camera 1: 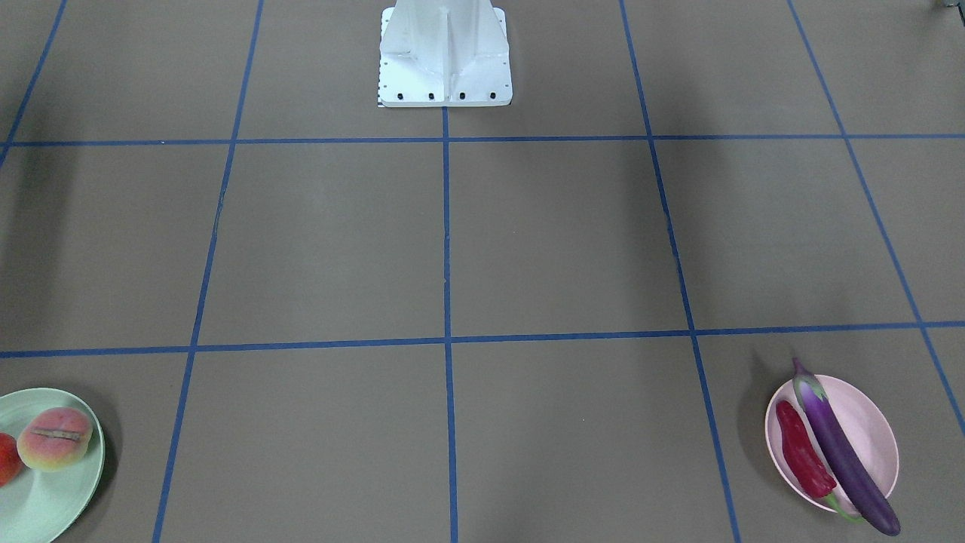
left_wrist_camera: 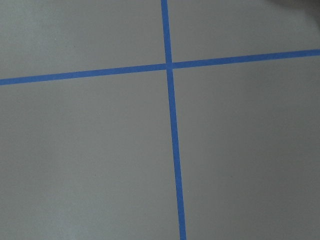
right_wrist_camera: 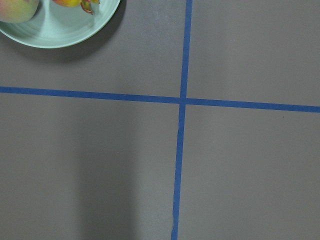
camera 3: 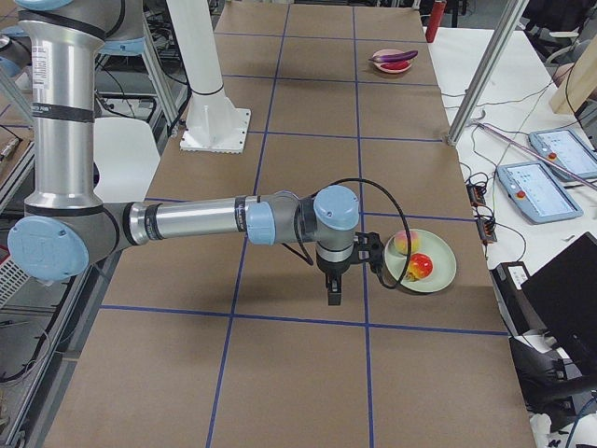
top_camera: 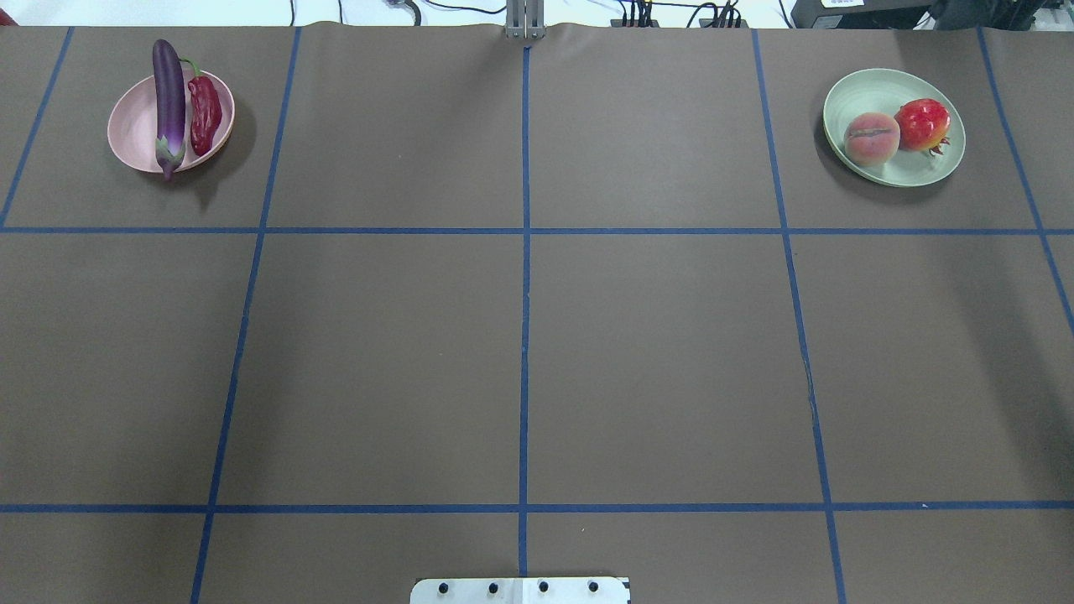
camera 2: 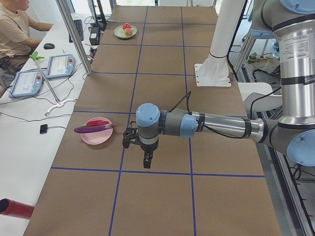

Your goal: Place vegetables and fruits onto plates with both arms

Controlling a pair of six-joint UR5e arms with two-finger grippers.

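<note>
Produce lies sorted by kind: eggplant point(top_camera: 169, 92), chili point(top_camera: 204, 113) on pink plate point(top_camera: 130, 130) at ten o'clock; peach point(top_camera: 871, 138), pomegranate point(top_camera: 921, 124) on green plate point(top_camera: 914, 169) at two; left tool point(camera 2: 147, 161), right tool point(camera 3: 333, 291): cannot tell width

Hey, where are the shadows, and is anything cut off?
Overhead exterior: the pink plate and green plate each cast a dark shadow along the near rim. Exterior front-facing: the green plate and red fruit are cut by the left edge. Right wrist-mounted: soft shadow lower left.
</note>
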